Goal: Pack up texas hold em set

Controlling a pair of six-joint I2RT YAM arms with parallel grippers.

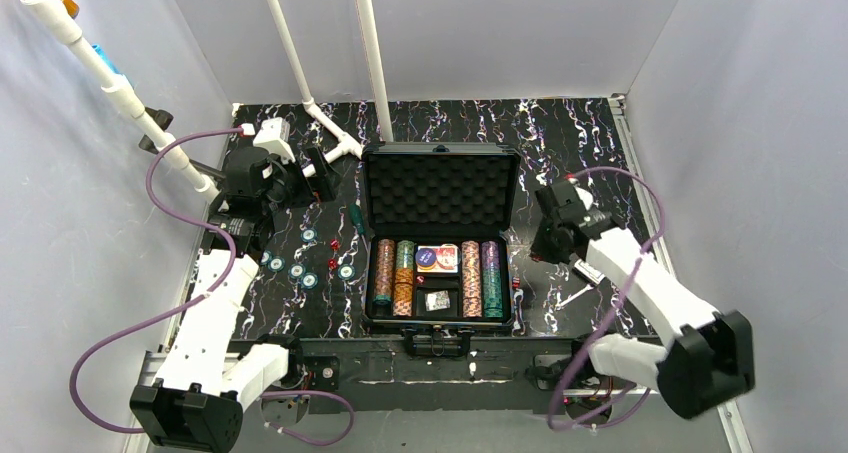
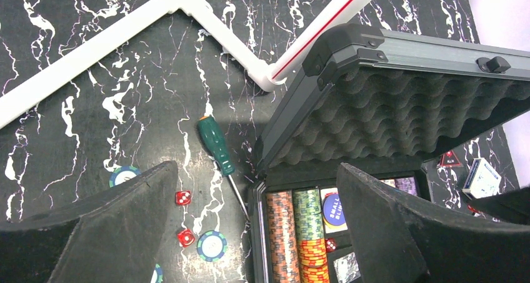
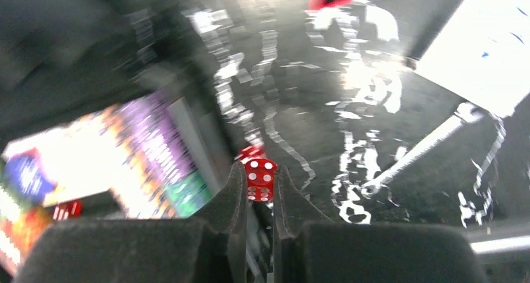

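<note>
Right arm: extended at right of frame, right gripper (image 3: 258,169) clenched on 1 red die (image 3: 262,180), just beside open black case (image 1: 440,195), centre worktop (image 1: 570,133). Left arm: raised upper left, left gripper (image 2: 256,233) released, jaws wide.

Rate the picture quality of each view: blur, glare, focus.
Top view: evenly lit and sharp across the case. Left wrist view: crisp on the foam lid and screwdriver, but its own fingers are dark and soft. Right wrist view: heavy motion blur smears the chips, a white patch is blown out, and only the die in the right gripper reads clearly.
</note>
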